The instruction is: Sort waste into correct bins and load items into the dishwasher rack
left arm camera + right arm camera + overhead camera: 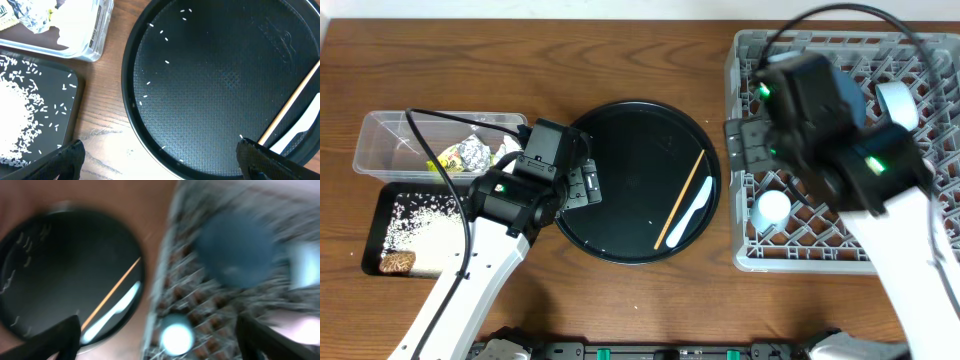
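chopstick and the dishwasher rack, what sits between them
The white plastic knife, lying beside the chopstick on the round black tray, short of the dishwasher rack; the overhead view shows it.

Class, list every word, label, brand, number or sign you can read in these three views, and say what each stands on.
None can be read in full.
Round black tray: a faint embossed mark near its upper right in the left wrist view, too faint to read.
Yellow-green wrapper: dark print at the left wrist view's top left edge, cut off and too small to read.
Right wrist view: blurred, nothing legible.
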`<action>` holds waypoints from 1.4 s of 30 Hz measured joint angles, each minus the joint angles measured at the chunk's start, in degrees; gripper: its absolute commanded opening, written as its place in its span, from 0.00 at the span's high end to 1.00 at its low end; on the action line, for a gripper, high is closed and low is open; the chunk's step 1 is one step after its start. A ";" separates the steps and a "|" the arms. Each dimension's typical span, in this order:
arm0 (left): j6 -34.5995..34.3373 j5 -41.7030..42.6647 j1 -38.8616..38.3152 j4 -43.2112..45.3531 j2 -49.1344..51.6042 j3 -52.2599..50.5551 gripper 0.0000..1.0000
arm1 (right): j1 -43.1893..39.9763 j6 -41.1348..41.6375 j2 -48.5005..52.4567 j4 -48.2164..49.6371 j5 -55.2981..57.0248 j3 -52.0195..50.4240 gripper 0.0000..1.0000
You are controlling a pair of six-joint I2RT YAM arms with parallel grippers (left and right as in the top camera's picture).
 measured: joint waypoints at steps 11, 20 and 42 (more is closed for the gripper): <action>0.00 0.00 0.00 0.02 0.00 0.00 0.02 | 2.75 6.95 9.49 5.29 -16.65 -13.33 0.39; 0.00 0.02 0.00 0.00 0.00 0.00 0.02 | 9.03 24.09 17.27 16.98 -13.84 -21.09 0.47; 0.00 0.00 0.00 0.00 0.00 0.00 0.02 | 14.84 53.44 28.57 18.62 -0.39 -21.55 0.61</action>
